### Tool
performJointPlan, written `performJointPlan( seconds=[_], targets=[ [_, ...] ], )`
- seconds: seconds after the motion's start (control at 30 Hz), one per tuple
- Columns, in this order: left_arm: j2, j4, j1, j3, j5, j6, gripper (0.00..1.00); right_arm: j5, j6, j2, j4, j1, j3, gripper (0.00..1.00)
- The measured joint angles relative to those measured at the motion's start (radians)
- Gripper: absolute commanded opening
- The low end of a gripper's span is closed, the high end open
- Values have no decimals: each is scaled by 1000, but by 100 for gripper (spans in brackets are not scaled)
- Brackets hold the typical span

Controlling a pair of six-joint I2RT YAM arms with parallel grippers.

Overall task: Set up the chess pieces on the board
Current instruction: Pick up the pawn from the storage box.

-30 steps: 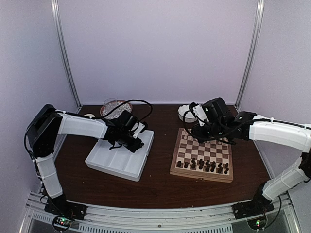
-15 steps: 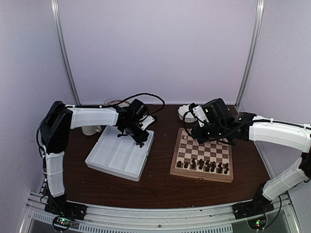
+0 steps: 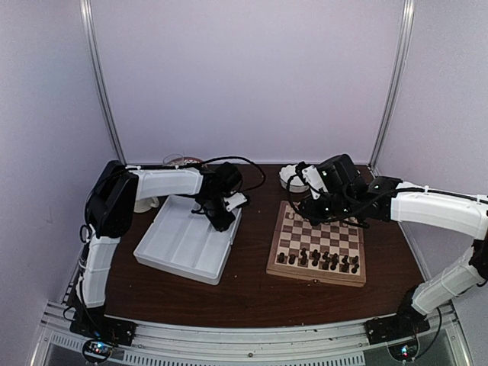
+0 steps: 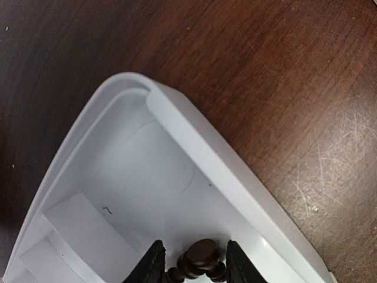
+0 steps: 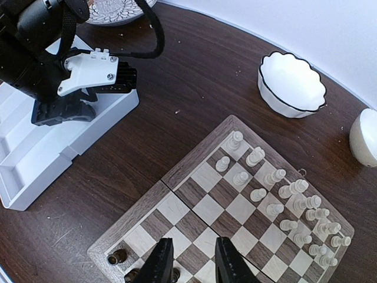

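Dark wooden table (image 3: 252, 293), seen from the near side. A white divided tray (image 3: 179, 268) rested on its left half and a chessboard (image 3: 328, 238) on its right half, well apart. Farther back stood a white scalloped bowl (image 5: 291, 82), a patterned dish (image 5: 115, 9), and a pale rounded object (image 5: 365, 138) at far right.

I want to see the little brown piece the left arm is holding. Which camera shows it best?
The left wrist view: the brown piece sits close up between the left gripper fingers, over the white tray. In the top and right wrist views the gripper itself hides it.
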Motion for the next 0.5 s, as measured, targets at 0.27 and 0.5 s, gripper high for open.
performJointPlan(
  seconds=[0.27, 0.5],
  targets=[
    [35, -47, 0, 57, -5, -3, 18, -1, 0, 0, 2, 0, 0, 27],
    [-2, -39, 0, 5, 21, -45, 17, -18, 0, 0, 10, 0, -5, 27]
  ],
)
